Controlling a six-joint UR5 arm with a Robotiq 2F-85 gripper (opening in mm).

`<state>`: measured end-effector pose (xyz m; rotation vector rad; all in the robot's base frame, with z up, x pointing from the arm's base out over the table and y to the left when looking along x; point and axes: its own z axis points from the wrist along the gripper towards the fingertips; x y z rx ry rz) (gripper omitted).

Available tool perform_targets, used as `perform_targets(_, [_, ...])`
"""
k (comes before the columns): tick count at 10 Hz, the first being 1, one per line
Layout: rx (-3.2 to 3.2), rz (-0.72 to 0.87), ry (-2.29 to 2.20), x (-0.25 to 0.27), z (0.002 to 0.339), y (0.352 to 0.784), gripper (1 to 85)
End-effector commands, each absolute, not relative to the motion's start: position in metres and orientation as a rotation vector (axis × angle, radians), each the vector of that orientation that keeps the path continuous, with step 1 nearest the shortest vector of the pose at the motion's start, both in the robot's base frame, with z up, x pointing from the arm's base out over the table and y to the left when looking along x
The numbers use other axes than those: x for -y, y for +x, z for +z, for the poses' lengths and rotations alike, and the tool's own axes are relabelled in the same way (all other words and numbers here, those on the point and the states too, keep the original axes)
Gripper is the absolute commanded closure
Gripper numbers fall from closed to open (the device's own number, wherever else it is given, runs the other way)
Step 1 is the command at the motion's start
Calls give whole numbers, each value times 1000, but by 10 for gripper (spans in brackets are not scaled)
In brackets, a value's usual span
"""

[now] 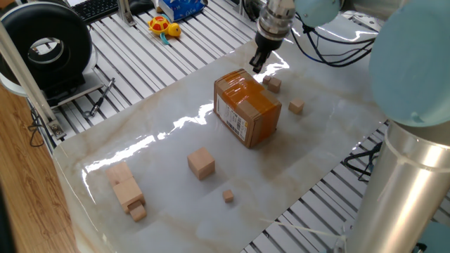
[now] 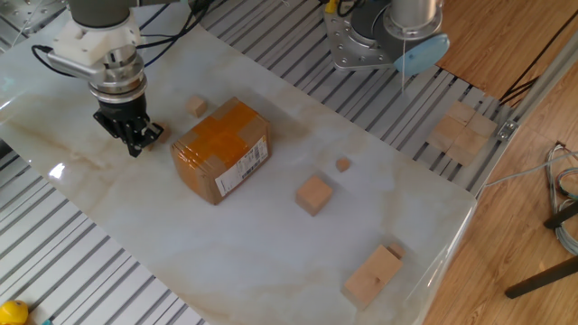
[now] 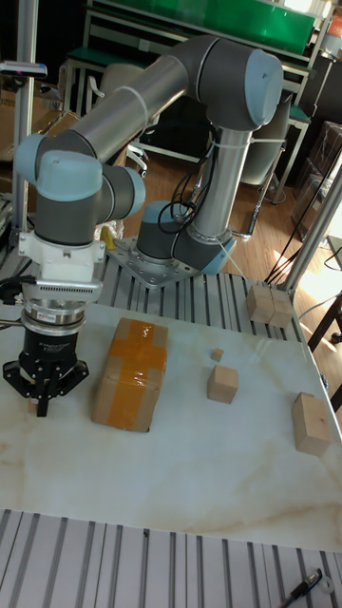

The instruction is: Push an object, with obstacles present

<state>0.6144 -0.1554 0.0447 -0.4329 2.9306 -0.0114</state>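
Tiny cube, where does it sit?

On the marble table, just past the far top corner of the cardboard box, close to it. I cannot tell whether they touch. From the other fixed camera it peeks out right beside my gripper.

Which way does it point?

It is a cube, so it has no long side. It rests flat on one face. It is too small for me to say how its edges run against the box.

And the rest, from the front edge back?

Nearest are an even smaller cube and the long stacked blocks at the left corner. Then comes the mid-sized cube, close to the even smaller cube but well apart from the blocks, and then the box, its barcode label facing the front. Beyond the box's right side lies another small cube, near the tiny cube but apart from it.

How is your arm set?

It arches up from the base and over, and the wrist hangs straight down at the far side of the table. My fingers point at the marble, drawn together with nothing between them. I cannot tell whether the tips touch the surface.
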Motion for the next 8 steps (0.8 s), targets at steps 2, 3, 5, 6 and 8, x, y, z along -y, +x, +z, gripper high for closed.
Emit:
perform_targets(2, [-2923, 4, -424, 148, 55, 619, 843])
perform_targets(3, [-2924, -10, -423, 151, 54, 620, 843])
perform_targets(5, [-2925, -2, -411, 150, 54, 620, 843])
perform_targets(6, [-2923, -2, -406, 150, 54, 620, 843])
perform_targets(8, [-2925, -10, -405, 152, 54, 620, 843])
